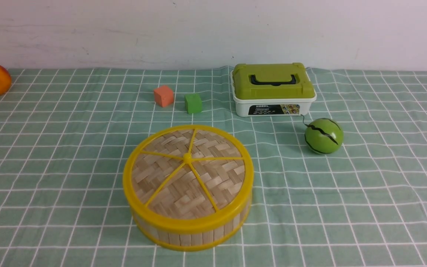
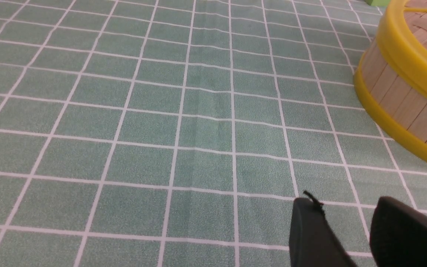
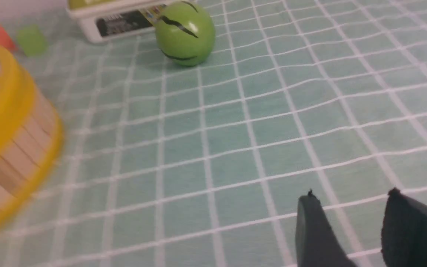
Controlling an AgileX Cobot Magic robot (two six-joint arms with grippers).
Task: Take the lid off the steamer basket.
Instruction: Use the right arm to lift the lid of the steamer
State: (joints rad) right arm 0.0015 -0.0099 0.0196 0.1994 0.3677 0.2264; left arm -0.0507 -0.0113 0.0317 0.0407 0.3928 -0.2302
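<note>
Table (image 1: pixel 50 167), green checked cloth: bears all.
Steamer basket (image 1: pixel 191 235): centre front of the table.
Lid (image 1: pixel 198 178): seated flush on the basket, untouched.
Left tool (image 2: pixel 350 237), right tool (image 3: pixel 358 237): both parted and empty, low over the cloth, one on each flank of the basket.
Advice: pinch the lid's yellow edge only and lift straight up.

We log the left pincer (image 2: pixel 347 207) at the lower right of its wrist frame: two dark fingers (image 2: pixel 313 237), tips parted with a clear gap, gripping nothing. The right pincer (image 3: pixel 352 200) sits likewise at the lower right of its own frame, jaws apart and empty, tips slightly frayed.
</note>
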